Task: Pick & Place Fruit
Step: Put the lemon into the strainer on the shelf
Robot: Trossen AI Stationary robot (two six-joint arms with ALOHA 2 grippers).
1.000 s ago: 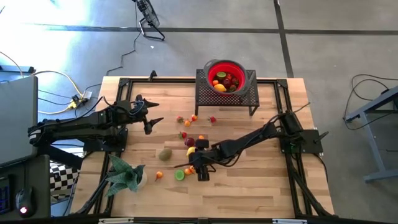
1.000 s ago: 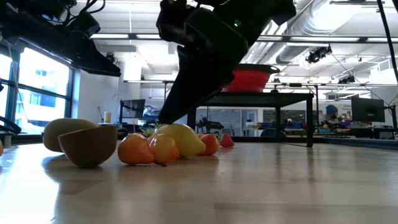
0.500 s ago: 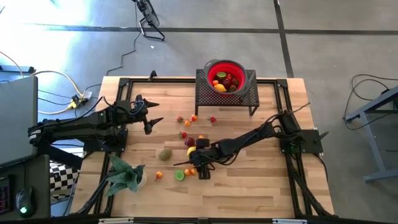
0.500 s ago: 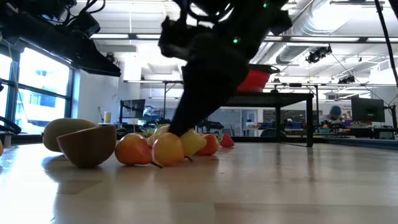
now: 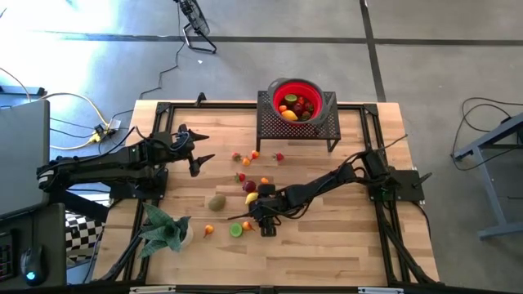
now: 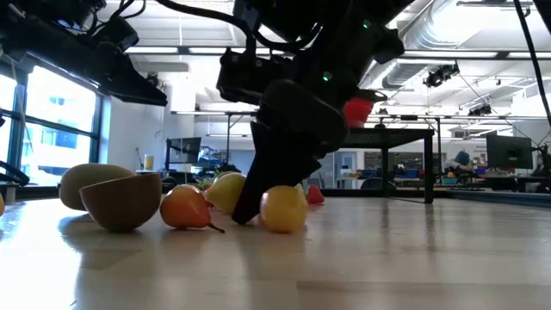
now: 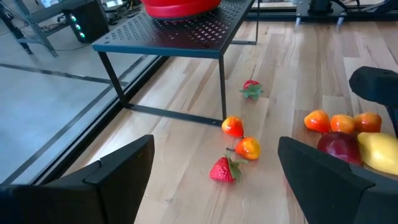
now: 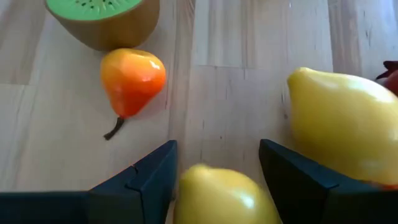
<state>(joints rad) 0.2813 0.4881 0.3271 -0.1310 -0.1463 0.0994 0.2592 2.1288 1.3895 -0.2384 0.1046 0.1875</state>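
Toy fruit lies loose on the wooden table: a lemon (image 8: 342, 124), an orange pear-shaped fruit (image 8: 132, 78), a cut kiwi half (image 8: 106, 18) and a whole kiwi (image 5: 216, 202). My right gripper (image 8: 217, 168) is open, tipped down at the table in the middle of this cluster (image 5: 252, 216). A small yellow fruit (image 8: 224, 199) lies on the table between its two fingers, and also shows in the low view (image 6: 284, 209). My left gripper (image 5: 200, 159) hangs open above the table's left part, holding nothing. Strawberries and small oranges (image 7: 232, 126) lie ahead of it. My right gripper slants down from the table's right side, with one finger (image 8: 149, 180) on each side of the small yellow fruit (image 8: 205, 180). The fruit rests on the table. Whether a finger touches it, I cannot tell.
A red bowl (image 5: 278, 88) holding several fruits sits on a black mesh stand (image 5: 270, 122) at the far edge. A green leafy plant (image 5: 163, 229) lies near the front left. A plum (image 5: 249, 186) and a small orange (image 5: 209, 230) lie close by.
My right gripper has gone down onto the fruit cluster and tipped a little steeper. The small yellow fruit has rolled out of the cluster toward the table's right and now lies between the fingers. The lemon and the orange fruit stay behind it.
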